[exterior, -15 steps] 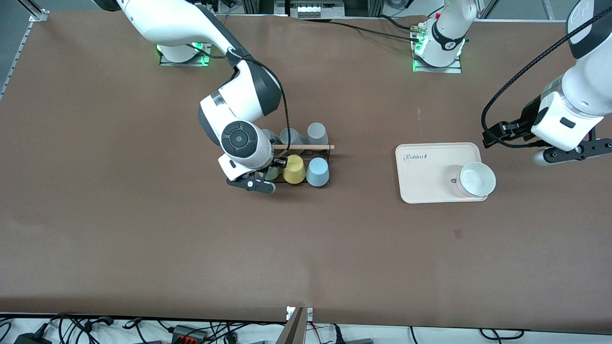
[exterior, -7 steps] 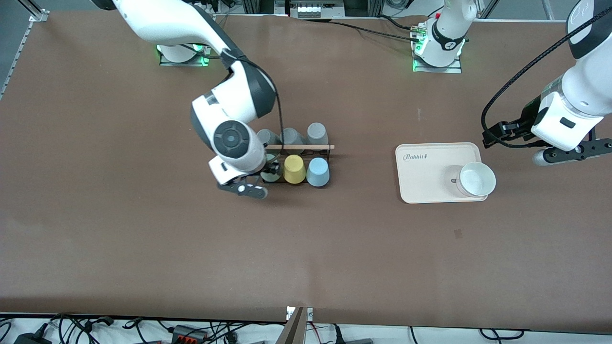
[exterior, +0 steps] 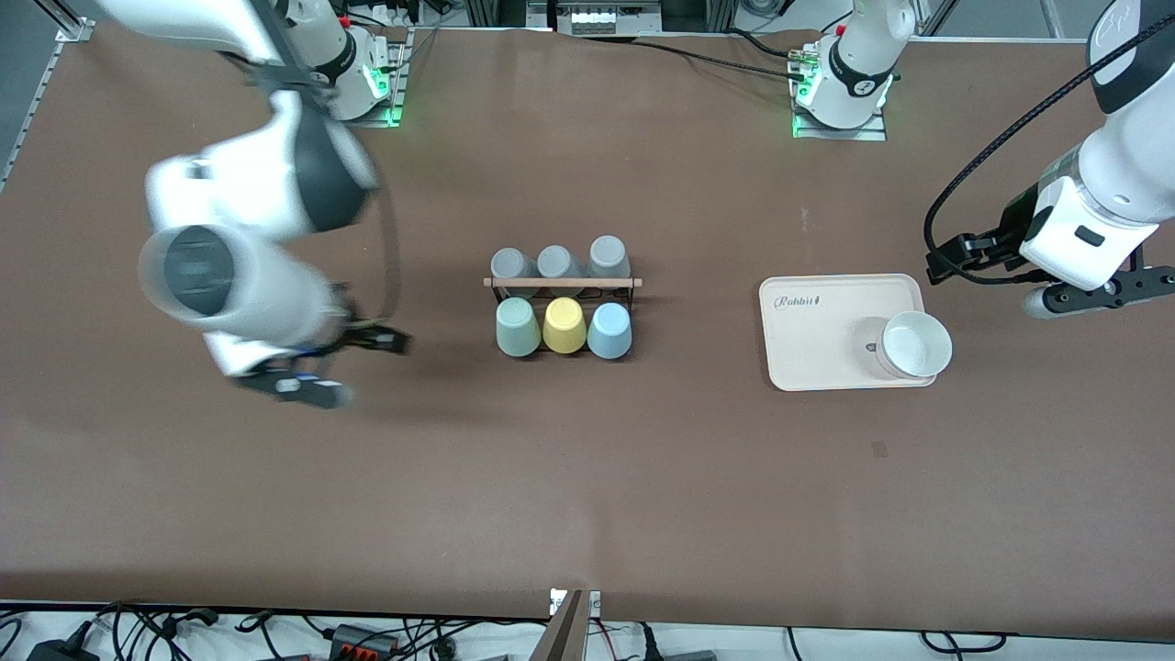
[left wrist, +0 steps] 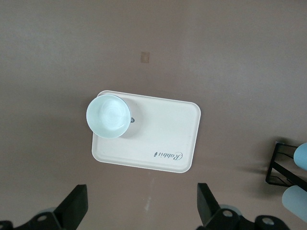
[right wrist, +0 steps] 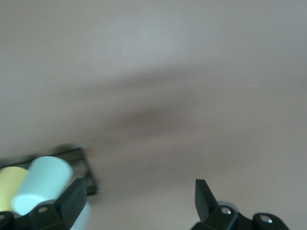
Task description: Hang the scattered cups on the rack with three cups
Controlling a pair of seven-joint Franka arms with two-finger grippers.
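Spanning the whole view, the brown table (exterior: 643, 477) carries, toward the left arm's end, a cream rectangular plastic tray (exterior: 817, 340) with a white round bowl (exterior: 913, 344) on it, and well apart from that, mid-table, the small black wire rack with its light wooden rod (exterior: 562, 283). Three grey handleless cups (exterior: 556, 262) fill the rack's row farther from the front camera; the nearer row holds a pale mint green plastic cup (exterior: 517, 328), a yellow cup (exterior: 564, 325) and a light blue plastic cup (exterior: 609, 330), all upended on pegs, so the hanging looks done. The right gripper (exterior: 317, 367) hangs over bare table toward the right arm's end, well clear of the rack, fingers spread and empty. The left gripper (left wrist: 141, 211) waits above the table just beside the tray, jaws apart, holding nothing. The main risk I judge is the right arm swinging back low and clipping the light rack, tipping cups off their pegs. A smaller one: the mint cup may sit loosely and slide off if the table is jolted.
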